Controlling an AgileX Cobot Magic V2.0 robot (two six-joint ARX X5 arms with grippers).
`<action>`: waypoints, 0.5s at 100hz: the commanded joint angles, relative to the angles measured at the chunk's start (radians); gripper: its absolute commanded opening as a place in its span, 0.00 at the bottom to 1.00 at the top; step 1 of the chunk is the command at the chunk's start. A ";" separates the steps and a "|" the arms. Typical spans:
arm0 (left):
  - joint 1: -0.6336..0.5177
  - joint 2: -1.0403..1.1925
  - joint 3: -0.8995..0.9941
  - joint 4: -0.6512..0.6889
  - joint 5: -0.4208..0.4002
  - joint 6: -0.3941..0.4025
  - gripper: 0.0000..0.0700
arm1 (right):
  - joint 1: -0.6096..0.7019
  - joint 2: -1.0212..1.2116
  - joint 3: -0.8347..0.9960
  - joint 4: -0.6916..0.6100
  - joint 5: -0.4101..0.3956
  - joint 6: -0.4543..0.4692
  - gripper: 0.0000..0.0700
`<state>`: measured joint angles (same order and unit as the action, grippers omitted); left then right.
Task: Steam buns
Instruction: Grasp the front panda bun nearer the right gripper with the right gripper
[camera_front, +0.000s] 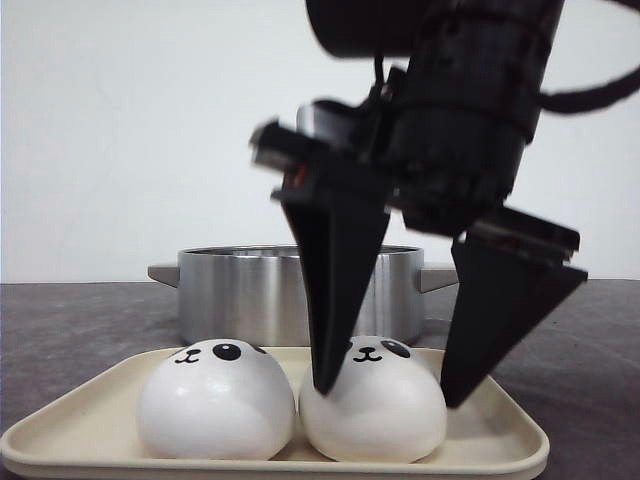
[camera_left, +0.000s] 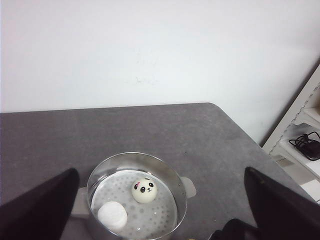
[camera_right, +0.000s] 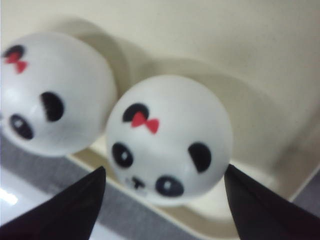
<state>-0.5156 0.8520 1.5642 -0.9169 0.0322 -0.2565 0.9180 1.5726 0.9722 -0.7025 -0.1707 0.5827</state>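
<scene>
Two black fingers of the right gripper (camera_front: 392, 392) are spread wide and straddling the right-hand bun (camera_front: 372, 412) on the tray (camera_front: 510, 445), one tip at its top left, the other just off its right flank; whether either tip touches, I cannot tell. Right wrist view adds what the front misses: a red bow beside one black ear on that bun (camera_right: 170, 140), and the same on its neighbour (camera_right: 52, 92). Front view shows only the faces, eyes and little mouths, and the two buns sitting touching or very nearly so, the left bun (camera_front: 215, 400) clear of the fingers.

Left gripper (camera_left: 162, 212) hangs high over the steel pot (camera_left: 180, 187), fingers spread far apart, nothing between them. Only this view looks inside: two more buns on the perforated steamer plate (camera_left: 155, 215), one face up (camera_left: 144, 191), one showing plain white (camera_left: 112, 215), lying apart.

Count: four buns, two on the tray, two in the pot; one tray, one pot.

Room: the pot stands right behind the tray's back rim. Tray floor is open left of the left bun and right of the straddled one, up to the raised lip. Dark table (camera_left: 150, 130) spreads beyond the pot to its rounded far corner.
</scene>
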 joint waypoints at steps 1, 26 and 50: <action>-0.008 0.010 0.018 -0.002 0.001 0.001 0.91 | 0.016 0.022 0.011 0.018 0.018 0.021 0.66; -0.008 0.010 0.018 -0.026 0.001 -0.024 0.91 | 0.014 0.023 0.011 0.030 0.075 0.042 0.66; -0.008 0.010 0.018 -0.026 0.001 -0.024 0.91 | 0.014 0.023 0.011 0.033 0.143 0.051 0.15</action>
<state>-0.5156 0.8562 1.5642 -0.9501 0.0322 -0.2771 0.9218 1.5799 0.9722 -0.6727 -0.0387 0.6209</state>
